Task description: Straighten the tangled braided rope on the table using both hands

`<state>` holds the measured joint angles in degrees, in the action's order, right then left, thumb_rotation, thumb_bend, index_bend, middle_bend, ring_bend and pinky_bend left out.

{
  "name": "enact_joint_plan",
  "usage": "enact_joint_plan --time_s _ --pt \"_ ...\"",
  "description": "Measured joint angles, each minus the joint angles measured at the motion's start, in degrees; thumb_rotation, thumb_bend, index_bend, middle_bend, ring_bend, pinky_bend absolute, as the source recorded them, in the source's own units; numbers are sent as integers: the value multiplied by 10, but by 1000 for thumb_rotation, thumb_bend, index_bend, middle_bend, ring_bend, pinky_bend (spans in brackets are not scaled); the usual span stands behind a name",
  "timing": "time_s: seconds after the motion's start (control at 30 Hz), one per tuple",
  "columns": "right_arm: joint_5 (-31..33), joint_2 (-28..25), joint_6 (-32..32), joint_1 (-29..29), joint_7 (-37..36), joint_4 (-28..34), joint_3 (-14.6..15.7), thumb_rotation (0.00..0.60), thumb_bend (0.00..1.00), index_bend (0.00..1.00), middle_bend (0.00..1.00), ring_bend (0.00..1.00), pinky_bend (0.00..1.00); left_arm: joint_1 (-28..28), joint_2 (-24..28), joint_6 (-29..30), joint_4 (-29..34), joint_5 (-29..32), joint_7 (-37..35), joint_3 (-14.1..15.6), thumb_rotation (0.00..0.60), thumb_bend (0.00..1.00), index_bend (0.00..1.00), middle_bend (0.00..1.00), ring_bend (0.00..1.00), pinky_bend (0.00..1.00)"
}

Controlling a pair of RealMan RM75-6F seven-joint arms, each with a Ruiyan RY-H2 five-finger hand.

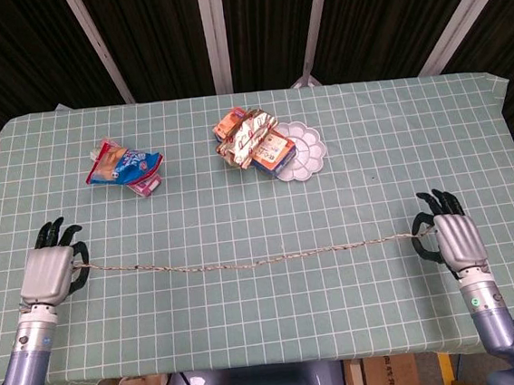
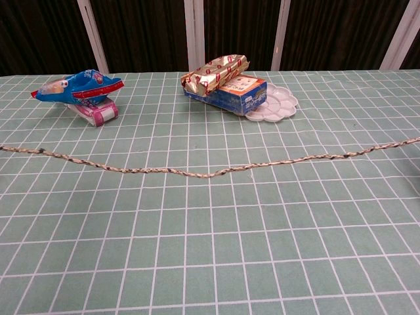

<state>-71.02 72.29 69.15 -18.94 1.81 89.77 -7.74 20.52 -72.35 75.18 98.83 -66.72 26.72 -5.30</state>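
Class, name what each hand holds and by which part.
Left hand and right hand each hold one end of the rope.

Left hand (image 1: 52, 270): silver-grey ribbed back plate, black fingers. Right hand (image 1: 453, 238): same build, silver-grey back, black fingers. Wrists: grey cylindrical cuffs, the left bearing a small blue indicator dot, the right a green one. Forearms: smooth blue-grey tubular casing, tapering toward the wrists.
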Motion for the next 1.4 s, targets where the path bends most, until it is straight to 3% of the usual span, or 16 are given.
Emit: enact_joint_plan --time_s 0.3,0.77,0.93,1.1,1.4 --pt "17 4 -16 6 -5 -38 3 600 420 636 169 0 0 -12 -13 -6 -39 -8 -30 12 600 528 625 187 0 0" --pt "38 41 -62 -9 22 -93 9 600 420 622 168 0 0 0 -86 -29 -104 10 13 14 600 525 614 180 0 0" --pt "48 45 -74 -12 41 -97 10 600 420 447 92 0 0 3 -100 -33 -113 14 32 15 600 485 587 161 0 0" --pt "60 41 -85 -14 62 -92 13 600 420 24 0 0 0 3 -100 -31 -108 19 52 16 600 414 452 100 0 0" --pt "85 12 -87 -11 90 -37 13 600 419 0 0 0 0 -5 -54 -33 -43 33 64 21 600 272 279 6 0 0"
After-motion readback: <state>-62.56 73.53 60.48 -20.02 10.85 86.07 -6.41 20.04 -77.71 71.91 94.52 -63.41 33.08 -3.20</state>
